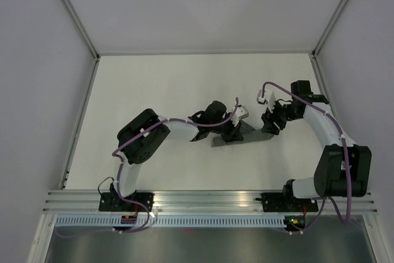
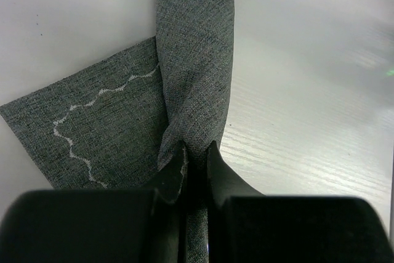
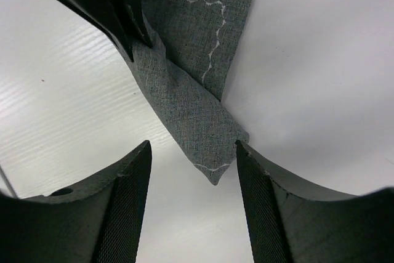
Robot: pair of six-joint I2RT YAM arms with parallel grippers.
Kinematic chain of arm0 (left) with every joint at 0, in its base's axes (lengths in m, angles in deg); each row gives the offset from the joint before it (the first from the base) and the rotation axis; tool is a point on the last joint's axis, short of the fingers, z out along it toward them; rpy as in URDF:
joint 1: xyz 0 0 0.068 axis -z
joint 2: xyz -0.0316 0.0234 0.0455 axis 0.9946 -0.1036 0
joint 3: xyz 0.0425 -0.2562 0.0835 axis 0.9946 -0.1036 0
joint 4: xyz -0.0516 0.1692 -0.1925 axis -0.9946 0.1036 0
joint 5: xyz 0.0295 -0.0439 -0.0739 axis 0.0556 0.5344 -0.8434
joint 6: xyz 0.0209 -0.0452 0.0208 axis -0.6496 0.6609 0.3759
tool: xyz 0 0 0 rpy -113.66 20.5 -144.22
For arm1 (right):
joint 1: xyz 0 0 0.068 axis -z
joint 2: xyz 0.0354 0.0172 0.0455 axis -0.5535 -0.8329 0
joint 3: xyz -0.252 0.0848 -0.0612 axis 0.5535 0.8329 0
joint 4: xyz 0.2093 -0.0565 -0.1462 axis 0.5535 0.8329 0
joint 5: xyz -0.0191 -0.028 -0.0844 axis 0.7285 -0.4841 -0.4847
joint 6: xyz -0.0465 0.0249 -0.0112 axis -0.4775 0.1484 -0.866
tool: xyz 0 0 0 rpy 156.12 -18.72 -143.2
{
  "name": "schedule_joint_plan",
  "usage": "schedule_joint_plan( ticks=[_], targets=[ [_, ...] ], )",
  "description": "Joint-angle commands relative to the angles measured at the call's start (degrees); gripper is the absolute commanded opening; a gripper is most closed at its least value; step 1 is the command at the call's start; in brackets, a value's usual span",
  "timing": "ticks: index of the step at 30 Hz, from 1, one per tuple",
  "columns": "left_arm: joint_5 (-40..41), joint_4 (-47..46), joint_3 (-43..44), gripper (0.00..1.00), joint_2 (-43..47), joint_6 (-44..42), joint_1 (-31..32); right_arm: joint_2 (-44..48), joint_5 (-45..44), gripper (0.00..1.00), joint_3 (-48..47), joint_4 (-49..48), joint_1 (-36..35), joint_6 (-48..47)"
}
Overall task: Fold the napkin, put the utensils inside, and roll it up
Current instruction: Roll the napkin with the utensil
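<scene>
The bench (image 1: 184,84) was a plain white board, matt from above. In the wrist views it showed a faint wood grain and soft bands of glare. Pale grey walls (image 1: 37,60) closed it in on three sides, with slim metal posts (image 1: 74,10) running up at the far corners. A ribbed aluminium rail (image 1: 203,198) along the near edge carried both arm bases.

The left pincer (image 1: 234,129) was closed on the napkin (image 1: 243,137). In its own view the left pincer (image 2: 196,152) had a fold of the napkin (image 2: 197,60) pinched between its two dark fingers. From there the cloth rose away as a narrow doubled strip. A flat corner spread on the bench to the pincer's left, and a wavy pale stitching (image 2: 92,100) ran along the hem of that corner.

The right pincer (image 1: 271,122) stood open just beside the left one, on its right. In the right wrist view, the right pincer (image 3: 192,149) had its jaws wide apart and low over the bench, holding nothing. The napkin (image 3: 184,97) lay straight ahead of it, with one pointed corner reaching into the gap between the fingers. Whether that corner touched either finger could not be told. Beyond the corner, at the upper left of that view, the left pincer (image 3: 123,16) clamped the cloth where it bunched.

White bench lay bare on every side of the napkin.
</scene>
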State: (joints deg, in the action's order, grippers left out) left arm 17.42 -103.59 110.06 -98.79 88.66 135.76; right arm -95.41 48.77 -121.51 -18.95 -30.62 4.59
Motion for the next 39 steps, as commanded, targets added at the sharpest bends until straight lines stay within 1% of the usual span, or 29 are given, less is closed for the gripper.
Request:
schedule_joint_plan(
  ticks=[1,3,5,6,9,11,17,26,31,35,38,39],
  targets=[
    [-1.88,23.98,-3.91,0.02,-7.31,5.13,-0.46,5.51,-3.76,0.63,5.37,-10.74,-3.14,-0.92],
    [-1.79,25.73,-3.65,0.02,-7.57,5.57,-1.34,8.24,-6.92,0.64,9.86,-14.96,-7.18,-1.01],
    [-2.31,26.88,-3.29,0.02,-7.92,6.1,-1.87,9.83,-9.47,0.64,13.81,-17.62,-9.74,-0.49],
    [-2.84,27.5,-3.29,0.02,-8.27,6.28,-2.39,11.32,-12.1,0.64,16.35,-20.32,-12.62,-0.31],
    [-3.11,29.25,-2.77,0.02,-9.15,7.07,-3.18,13.87,-16.32,0.65,20.23,-26.13,-17.99,0.75],
    [-3.63,30.05,-2.15,0.02,-9.68,7.51,-3.54,14.49,-17.74,0.65,22.87,-29.56,-20.37,1.19],
    [-4.86,33.13,0.04,0.02,-11.79,8.04,-4.33,15.64,-21.87,0.65,26.3,-36.42,-23.37,2.07],
    [-7.41,35.06,1.54,0.07,-12.94,8.3,-5.38,14.5,-26.09,0.65,29.91,-40.03,-28.38,1.63],
    [-7.85,35.68,1.8,0.1,-13.29,8.3,-5.73,11.6,-27.33,0.63,30.88,-41.79,-29.44,1.45],
    [-8.29,36.38,2.07,0.13,-13.55,8.39,-6.09,9.93,-28.29,0.59,31.4,-43.2,-29.7,1.1],
    [-8.55,36.91,2.42,0.18,-13.99,8.39,-6.35,8.0,-28.82,0.45,31.23,-43.47,-29.7,1.45],
    [-8.55,37.0,2.42,0.19,-13.9,8.56,-6.44,7.64,-29.0,0.32,31.06,-43.55,-29.62,1.71]
  ],
)
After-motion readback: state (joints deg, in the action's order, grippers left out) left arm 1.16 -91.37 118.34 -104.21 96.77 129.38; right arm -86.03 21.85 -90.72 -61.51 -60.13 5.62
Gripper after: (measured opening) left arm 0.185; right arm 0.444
